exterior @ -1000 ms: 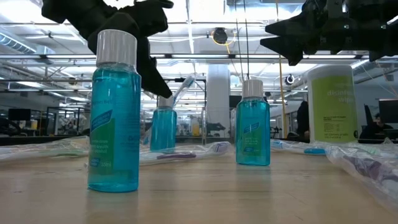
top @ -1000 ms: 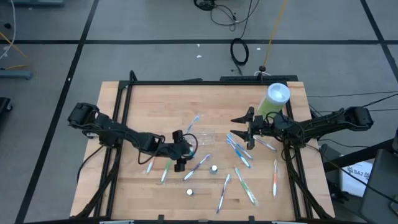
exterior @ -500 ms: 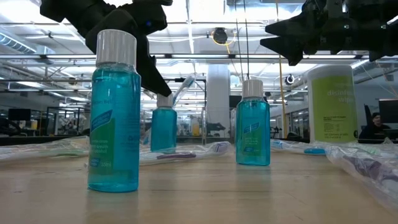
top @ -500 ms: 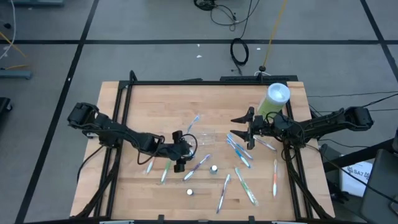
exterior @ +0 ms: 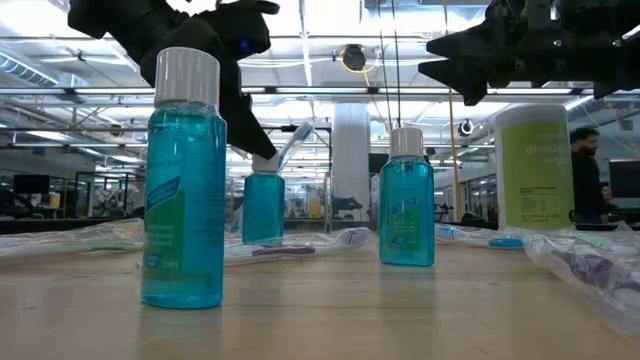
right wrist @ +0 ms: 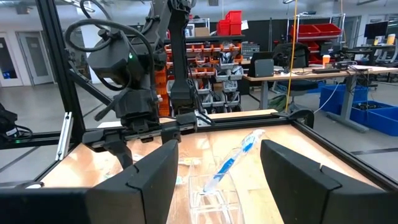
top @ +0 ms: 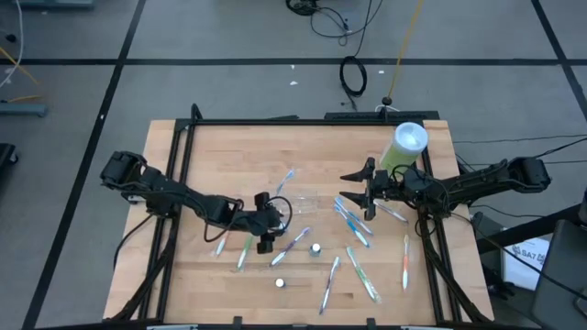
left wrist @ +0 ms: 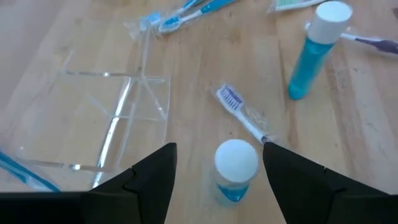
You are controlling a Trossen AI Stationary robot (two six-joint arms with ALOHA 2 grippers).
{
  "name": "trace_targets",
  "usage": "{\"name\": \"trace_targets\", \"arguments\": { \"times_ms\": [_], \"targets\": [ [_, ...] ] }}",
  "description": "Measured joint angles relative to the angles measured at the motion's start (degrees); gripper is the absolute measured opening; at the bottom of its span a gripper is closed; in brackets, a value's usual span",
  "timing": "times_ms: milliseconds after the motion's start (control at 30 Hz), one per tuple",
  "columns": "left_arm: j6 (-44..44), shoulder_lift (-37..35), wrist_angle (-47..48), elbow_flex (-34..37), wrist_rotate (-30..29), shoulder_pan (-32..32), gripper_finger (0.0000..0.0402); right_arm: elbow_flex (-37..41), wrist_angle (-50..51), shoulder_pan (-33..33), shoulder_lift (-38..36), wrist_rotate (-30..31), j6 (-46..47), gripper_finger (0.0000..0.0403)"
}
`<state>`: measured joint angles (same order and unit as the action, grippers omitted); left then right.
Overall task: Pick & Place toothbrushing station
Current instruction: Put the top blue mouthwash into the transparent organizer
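Arms reach in from opposite table edges, both stretched low over the wooden table (top: 220, 156). The left arm runs from the left edge toward the middle, its left gripper (left wrist: 217, 163) pointing down with fingers spread apart, empty. Directly between and below those fingers stands a small blue bottle with a white cap (left wrist: 236, 170); a wrapped toothbrush (left wrist: 244, 116) lies just beyond it, and a second blue bottle (left wrist: 316, 48) stands farther off. To one side of this pincer lies a clear plastic cup (left wrist: 106, 118), with a blue toothbrush (exterior: 290, 143) leaning up out of it in the low view.

The right arm extends from the right edge, held level above the table. The right gripper (top: 353, 186) faces the table's centre, fingers parted, holding nothing. Just beneath and ahead of it lies a cluster of toothbrushes (top: 353, 223); the light-green canister (top: 404, 147) stands right behind it.
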<state>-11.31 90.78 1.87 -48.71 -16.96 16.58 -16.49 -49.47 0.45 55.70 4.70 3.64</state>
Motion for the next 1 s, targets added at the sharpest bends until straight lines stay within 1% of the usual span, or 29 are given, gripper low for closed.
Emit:
{"name": "trace_targets", "arguments": {
  "times_ms": [167,500,1000],
  "targets": [
    [-0.6,0.0,0.0,0.0,0.4,0.0,0.0243,0.0,0.0,0.0,0.0,0.0,0.0,0.0221],
    [-0.6,3.7,-1.9,0.0,0.1,0.0,0.0243,0.0,-0.5,0.0,0.0,0.0,0.0,0.0222],
    [-0.4,3.8,-2.0,0.0,-1.1,0.0,0.0243,0.0,-0.4,0.0,0.0,0.0,0.0,0.0221]
  ]
}}
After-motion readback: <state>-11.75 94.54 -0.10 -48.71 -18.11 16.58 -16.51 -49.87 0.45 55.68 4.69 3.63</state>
